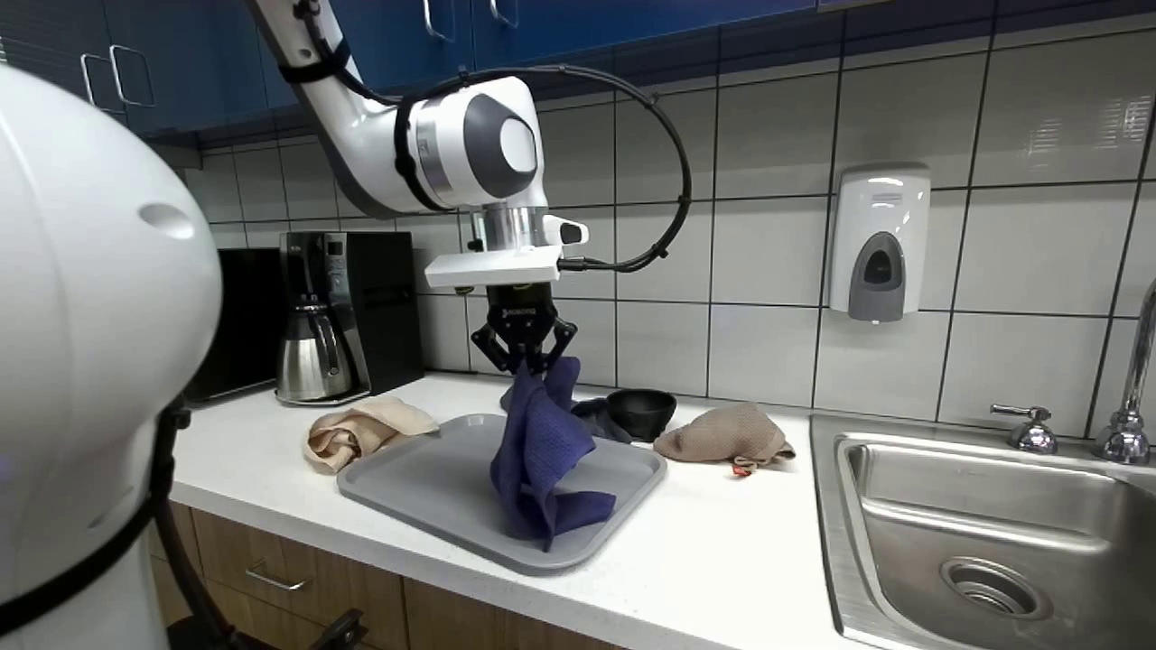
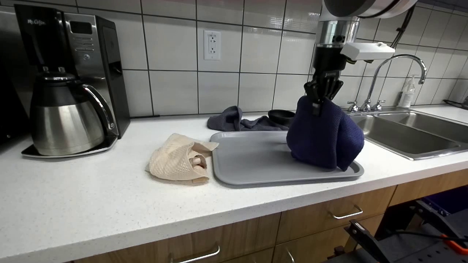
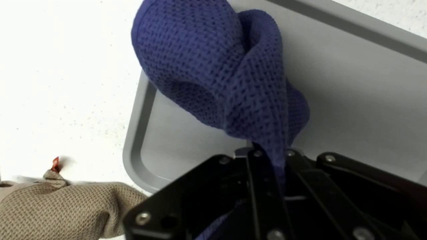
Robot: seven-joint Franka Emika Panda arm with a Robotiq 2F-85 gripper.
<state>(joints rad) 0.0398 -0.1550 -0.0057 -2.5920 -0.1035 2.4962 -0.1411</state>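
My gripper [image 1: 533,364] points down over the counter, shut on a blue-purple textured cloth [image 1: 542,442]. In an exterior view the cloth [image 2: 321,138] hangs in folds below the fingers, over one end of a grey tray [image 2: 252,157]. Whether its lowest corner rests on the tray I cannot tell. From the wrist view, a narrow fold of the cloth [image 3: 200,50] runs between the fingertips of the gripper [image 3: 272,155], and the rest spreads out ahead across the tray [image 3: 350,100] and past its rim. The pads themselves are hidden by dark finger links and fabric.
A beige cloth [image 2: 179,160] lies crumpled beside the tray, a brown cloth [image 1: 727,435] near the sink [image 1: 975,506]. Behind the tray are a dark grey cloth [image 2: 234,120] and a black bowl [image 1: 641,413]. A coffee maker [image 2: 73,84] stands along the wall; a soap dispenser [image 1: 880,239] hangs there.
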